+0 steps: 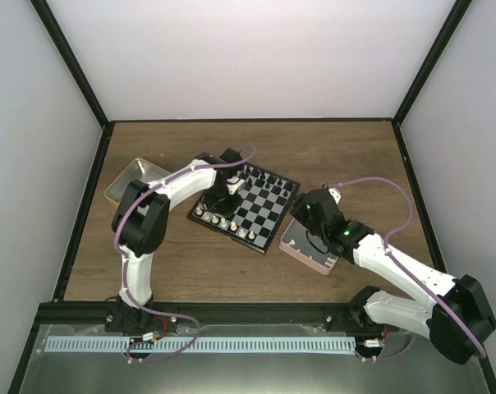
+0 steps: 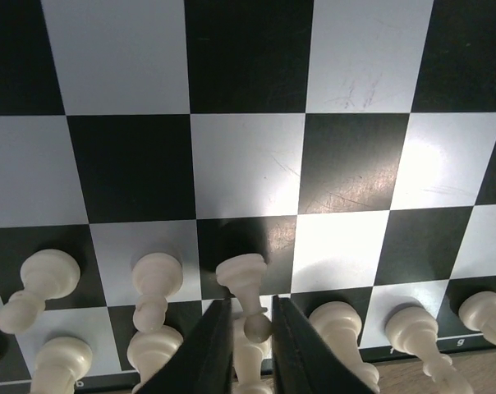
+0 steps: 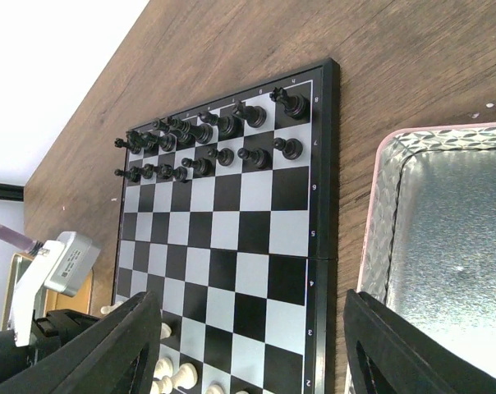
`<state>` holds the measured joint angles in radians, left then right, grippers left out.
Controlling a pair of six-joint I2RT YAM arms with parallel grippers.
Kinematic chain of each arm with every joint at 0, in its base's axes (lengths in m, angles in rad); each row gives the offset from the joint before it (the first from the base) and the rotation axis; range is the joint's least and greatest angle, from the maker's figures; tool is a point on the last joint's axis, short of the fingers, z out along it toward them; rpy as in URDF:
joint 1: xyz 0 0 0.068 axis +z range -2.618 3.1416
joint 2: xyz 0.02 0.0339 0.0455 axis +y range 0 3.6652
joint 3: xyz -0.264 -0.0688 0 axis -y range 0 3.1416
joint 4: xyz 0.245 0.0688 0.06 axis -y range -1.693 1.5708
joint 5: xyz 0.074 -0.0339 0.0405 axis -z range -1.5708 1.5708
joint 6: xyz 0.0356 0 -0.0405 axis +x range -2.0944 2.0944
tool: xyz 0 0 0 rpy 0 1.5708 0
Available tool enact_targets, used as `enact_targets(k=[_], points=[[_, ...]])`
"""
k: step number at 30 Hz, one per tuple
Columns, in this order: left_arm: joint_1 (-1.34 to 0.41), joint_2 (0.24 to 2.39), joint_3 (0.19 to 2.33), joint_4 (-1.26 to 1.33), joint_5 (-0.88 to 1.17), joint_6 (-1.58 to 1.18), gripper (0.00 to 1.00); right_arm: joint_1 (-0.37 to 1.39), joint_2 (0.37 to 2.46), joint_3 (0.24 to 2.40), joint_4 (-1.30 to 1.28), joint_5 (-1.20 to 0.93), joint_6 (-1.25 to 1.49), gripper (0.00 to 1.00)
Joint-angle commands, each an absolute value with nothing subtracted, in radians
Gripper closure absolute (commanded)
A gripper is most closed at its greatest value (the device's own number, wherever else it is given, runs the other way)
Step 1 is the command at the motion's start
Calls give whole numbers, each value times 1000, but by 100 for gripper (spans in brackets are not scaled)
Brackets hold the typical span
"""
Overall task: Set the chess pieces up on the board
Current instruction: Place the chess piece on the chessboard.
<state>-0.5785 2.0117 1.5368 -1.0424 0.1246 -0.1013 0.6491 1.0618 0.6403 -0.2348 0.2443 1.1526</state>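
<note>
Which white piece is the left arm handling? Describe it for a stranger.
On the brown wooden table lies a black-and-grey chessboard with cream-white chess pieces along its near edge. The target piece has its small end between the left gripper's jaws; neighbours stand free.

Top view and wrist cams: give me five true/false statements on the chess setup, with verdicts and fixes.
1. The black pieces stand in two rows at one end of the board. True.
2. The right claw holds a black piece. False: it is open and empty.
3. The left claw is over the end of the board where the white pieces stand. True.
4. The pink tray lies left of the board. False: in the top view it lies right of the board, under the right arm.
5. The left claw straddles a black piece. False: a white piece sits between its jaws.
</note>
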Motion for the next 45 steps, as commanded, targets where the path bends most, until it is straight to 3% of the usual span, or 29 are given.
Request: enact_targets(k=[1, 13, 25, 34, 45], points=[[-580, 2037, 1562, -1047, 126, -97, 82, 644, 1042, 644, -223, 262, 1156, 37], [-580, 2019, 1580, -1037, 141, -103, 85, 644, 1040, 643, -224, 260, 1154, 37], [-580, 1995, 1580, -1021, 130, -109, 69, 644, 1048, 645, -216, 255, 1143, 37], [-578, 2027, 1600, -1003, 106, -116, 82, 644, 1045, 646, -219, 255, 1139, 37], [-578, 2042, 1582, -996, 101, -112, 82, 643, 1046, 643, -218, 254, 1138, 37]])
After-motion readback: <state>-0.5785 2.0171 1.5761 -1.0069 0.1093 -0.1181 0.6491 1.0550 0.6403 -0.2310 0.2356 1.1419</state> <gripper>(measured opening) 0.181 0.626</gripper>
